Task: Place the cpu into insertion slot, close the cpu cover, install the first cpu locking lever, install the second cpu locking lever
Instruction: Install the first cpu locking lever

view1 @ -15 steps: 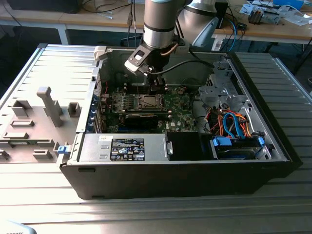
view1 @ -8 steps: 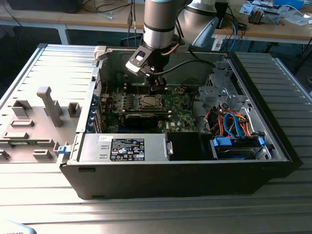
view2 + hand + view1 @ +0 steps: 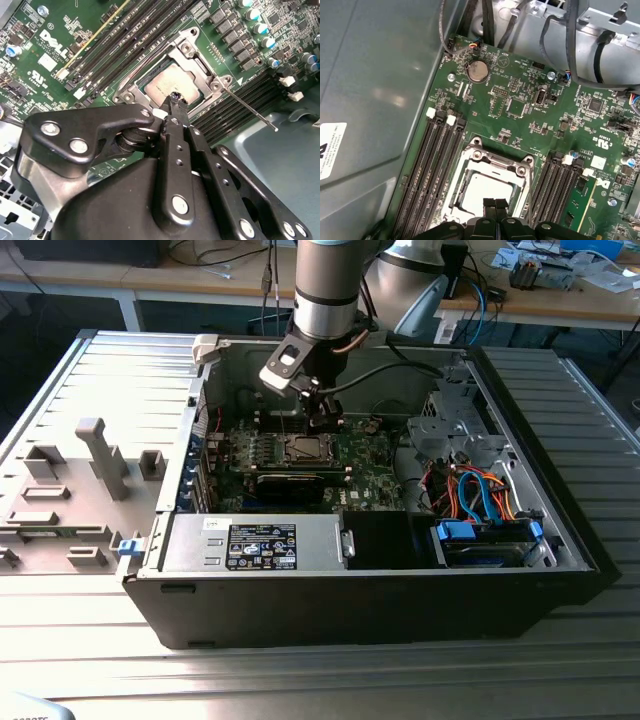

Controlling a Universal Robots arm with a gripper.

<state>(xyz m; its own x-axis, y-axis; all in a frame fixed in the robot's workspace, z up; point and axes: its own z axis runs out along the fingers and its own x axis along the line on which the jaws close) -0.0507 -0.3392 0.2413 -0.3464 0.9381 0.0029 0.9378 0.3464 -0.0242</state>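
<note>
The cpu, a silvery square chip, lies flat in the insertion slot in the middle of the green motherboard. The cpu cover, a thin silver frame, lies down around the chip, and its square opening shows the chip top. My gripper is shut with nothing between its fingers. Its tips hover at the edge of the chip, also seen from above. A thin metal locking lever sticks out from the socket corner, over the black memory slots. In the exterior view my gripper hangs just behind the socket.
Long black memory slots flank the socket on both sides. The grey case wall rises close beside them. A drive cage with orange and blue cables fills the exterior view's right. The power supply sits at the front.
</note>
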